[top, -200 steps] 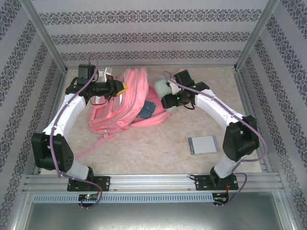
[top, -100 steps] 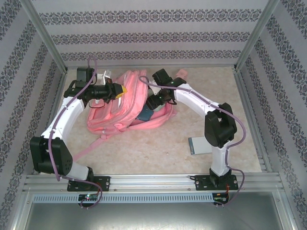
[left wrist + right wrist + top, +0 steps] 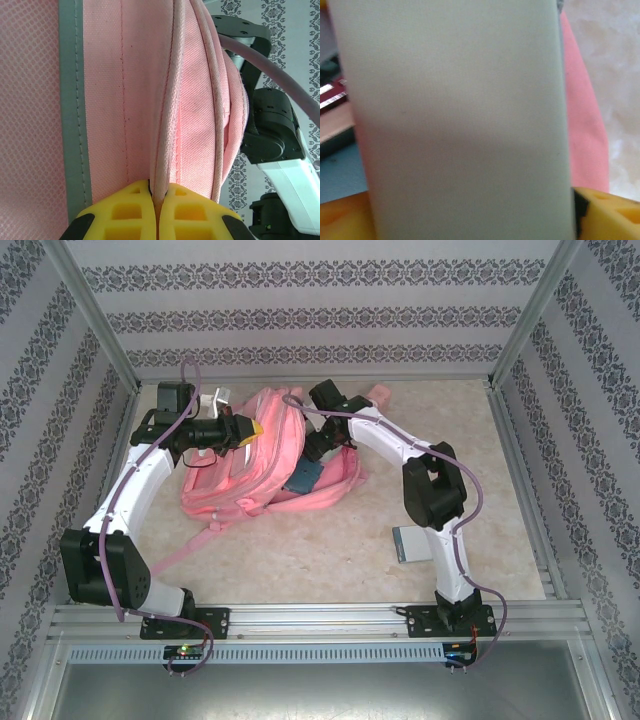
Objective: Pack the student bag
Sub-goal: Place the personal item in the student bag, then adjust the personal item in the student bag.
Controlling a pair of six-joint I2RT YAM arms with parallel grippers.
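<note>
This is a robotics lab test cell, not a real room: aluminium frame posts [image 3: 95, 315], patterned wallpaper [image 3: 300, 300] on 3 panels, marble-look tabletop [image 3: 330, 540] (maybe vinyl, can't tell), left arm [image 3: 135, 485] and right arm [image 3: 435, 495] bolted to 1 metal rail [image 3: 320, 618].

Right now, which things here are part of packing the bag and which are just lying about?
In the job:
student bag, pinched by left gripper
pale thick item at right gripper
blue book in the bag
grey book, probably next

Lying about:
small white item, far left, unidentifiable
</note>
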